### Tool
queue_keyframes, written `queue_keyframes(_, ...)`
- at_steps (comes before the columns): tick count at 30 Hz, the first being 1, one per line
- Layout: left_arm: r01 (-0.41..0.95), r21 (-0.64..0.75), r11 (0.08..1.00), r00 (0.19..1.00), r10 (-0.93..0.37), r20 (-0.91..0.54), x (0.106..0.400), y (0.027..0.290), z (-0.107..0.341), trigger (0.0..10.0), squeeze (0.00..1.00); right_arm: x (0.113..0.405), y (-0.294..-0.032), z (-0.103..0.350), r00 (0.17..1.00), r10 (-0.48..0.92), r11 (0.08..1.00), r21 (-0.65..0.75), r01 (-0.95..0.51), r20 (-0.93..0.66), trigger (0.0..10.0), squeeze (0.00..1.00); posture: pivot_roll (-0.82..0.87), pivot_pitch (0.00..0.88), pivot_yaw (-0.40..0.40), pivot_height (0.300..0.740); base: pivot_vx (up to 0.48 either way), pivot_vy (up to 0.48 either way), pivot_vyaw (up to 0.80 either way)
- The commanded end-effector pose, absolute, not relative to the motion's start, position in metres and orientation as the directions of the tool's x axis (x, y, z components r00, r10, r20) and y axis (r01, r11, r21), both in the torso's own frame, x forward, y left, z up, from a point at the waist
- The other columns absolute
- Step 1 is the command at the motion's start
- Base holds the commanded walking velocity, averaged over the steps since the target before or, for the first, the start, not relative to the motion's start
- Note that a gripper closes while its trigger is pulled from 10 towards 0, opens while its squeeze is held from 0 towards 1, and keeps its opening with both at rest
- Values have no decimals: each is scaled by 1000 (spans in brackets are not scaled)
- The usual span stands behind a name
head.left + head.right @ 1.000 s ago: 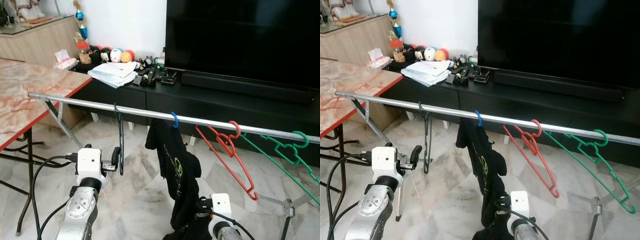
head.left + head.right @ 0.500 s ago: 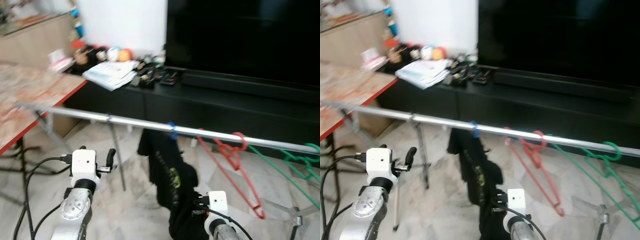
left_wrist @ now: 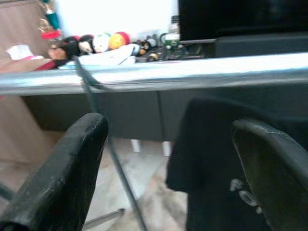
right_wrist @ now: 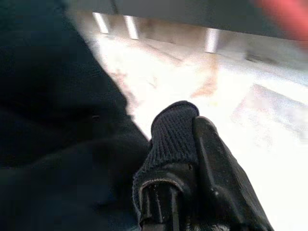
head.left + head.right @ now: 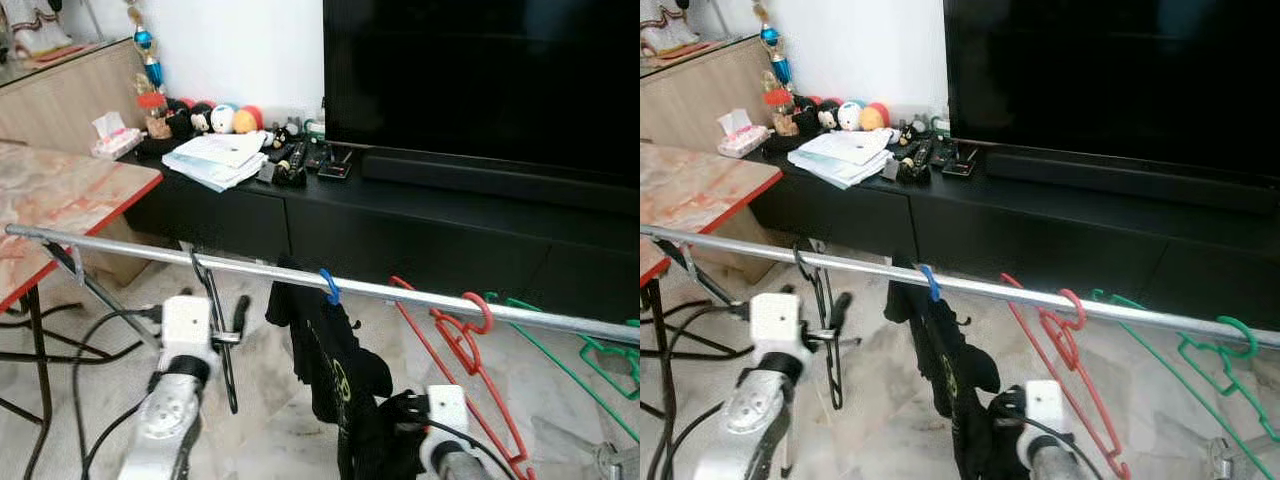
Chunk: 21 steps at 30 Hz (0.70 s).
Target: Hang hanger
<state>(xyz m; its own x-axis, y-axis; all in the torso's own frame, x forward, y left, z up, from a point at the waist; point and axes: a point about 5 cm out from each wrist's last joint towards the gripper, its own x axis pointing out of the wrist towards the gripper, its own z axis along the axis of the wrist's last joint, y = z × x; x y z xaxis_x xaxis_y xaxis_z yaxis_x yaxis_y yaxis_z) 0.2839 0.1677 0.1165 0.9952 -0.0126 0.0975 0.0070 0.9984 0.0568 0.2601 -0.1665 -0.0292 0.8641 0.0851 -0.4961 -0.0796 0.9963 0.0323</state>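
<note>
- Black hanger (image 5: 214, 322) is seen with its hook over the metal rail (image 5: 140, 249), hanging free near the rail's left end.
- Left gripper (image 5: 240, 322) is just beside the black hanger, fingers (image 3: 57, 180) spread wide, nothing between them; it is still reaching in to the hanger.
- Further along the rail: blue hanger (image 5: 328, 286) carrying a black garment (image 5: 335, 370), then a red hanger (image 5: 465, 340), then a green hanger (image 5: 600, 345).
- Right gripper (image 4: 178, 187) is low beside the garment, jaws closed on a fold of ribbed dark fabric; whether that cloth is to be let go next cannot be told.
- Head views give the layout: rail running in front of the TV console (image 5: 420, 215), marble-top table (image 5: 60, 195) to the left, order of hangers.
- Left wrist view adds what the head views lack: clear gap between both fingers, rail crossing just ahead, thin black hanger wire dropping from it.
- Right wrist view adds the pinch on the cloth, which is hidden behind the garment in the head views.
</note>
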Motion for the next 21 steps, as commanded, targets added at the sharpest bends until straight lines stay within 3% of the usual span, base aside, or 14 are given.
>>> queue_keyframes(1,-12,102,995,999,8,39,280,176,112,10000,0,261,-157,-29,865,109,994,52,-95,-490,10000,0,31,70,45,740,0,0,0)
queue_keyframes(2,-13,108,994,999,10,33,280,177,112,10000,0,261,-157,-29,865,109,994,53,-95,-490,10000,0,31,70,45,740,0,0,0)
queue_keyframes(3,-19,115,993,1000,22,-23,283,179,107,10000,200,261,-157,-29,865,109,994,52,-96,-491,10000,0,35,73,43,740,0,0,0)
queue_keyframes(4,-17,121,992,998,24,-62,284,180,103,10000,1000,261,-157,-29,864,110,994,52,-96,-491,10000,0,37,73,41,740,0,0,0)
queue_keyframes(6,-13,128,992,995,26,-100,286,181,100,10000,1000,261,-157,-29,864,110,994,52,-97,-492,10000,0,37,73,41,740,0,0,0)
queue_keyframes(8,-68,75,995,970,84,-229,295,186,90,10000,1000,261,-156,-29,859,117,993,51,-105,-498,10000,0,35,76,41,740,0,0,0)
queue_keyframes(14,-69,51,996,973,79,-219,313,186,100,10000,1000,262,-156,-29,861,117,993,56,-103,-495,10000,0,35,79,37,740,0,0,0)
queue_keyframes(17,-107,35,994,952,113,-284,324,191,96,10000,1000,262,-156,-29,861,116,993,55,-102,-495,10000,0,28,81,34,740,0,0,0)
queue_keyframes(18,-115,30,993,949,118,-293,331,192,97,10000,882,262,-156,-29,861,116,993,55,-103,-495,10000,0,24,84,33,740,0,0,0)
queue_keyframes(19,-115,30,993,949,118,-293,331,192,97,10000,882,262,-156,-29,861,116,993,55,-103,-495,10000,0,24,84,33,740,0,0,0)
queue_keyframes(21,-128,20,992,947,128,-293,342,194,100,10000,0,262,-157,-29,861,117,993,53,-104,-495,10000,0,20,87,31,740,0,0,0)
